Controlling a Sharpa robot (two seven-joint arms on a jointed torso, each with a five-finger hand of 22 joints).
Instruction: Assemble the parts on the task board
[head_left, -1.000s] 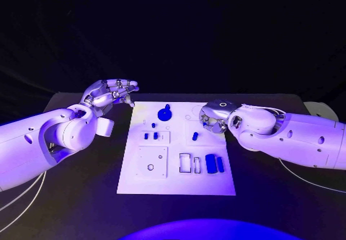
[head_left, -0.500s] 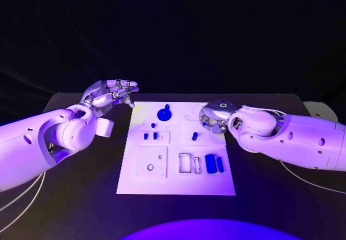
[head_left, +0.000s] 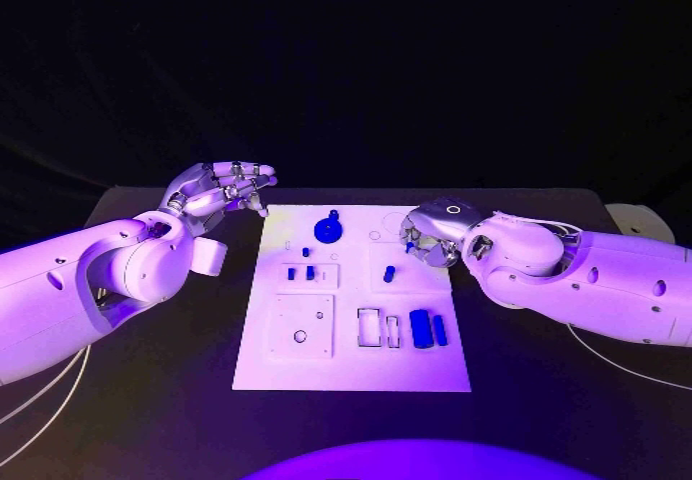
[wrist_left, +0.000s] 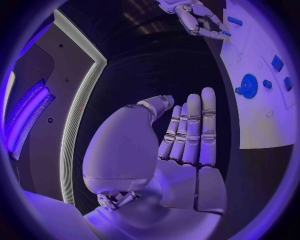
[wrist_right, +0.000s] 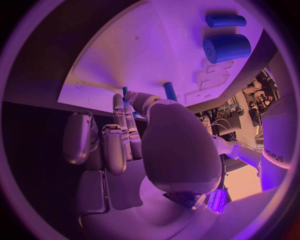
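Flat white task board (head_left: 351, 370), toothed blue gear (head_left: 329, 230) — left hand (head_left: 219, 187) fingers curled empty, right hand (head_left: 428, 232) unclear

right hand (head_left: 430, 232) fingertips hidden behind its own palm, any held part unclear

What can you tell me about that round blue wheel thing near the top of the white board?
The blue wheel is a small disc that looks like plastic, with fine teeth round its rim in the left wrist view, like a gear. A short blue stub sticks out from it on the far side. It lies flat on the far part of the white board, between the two hands. Nothing touches it but the board.
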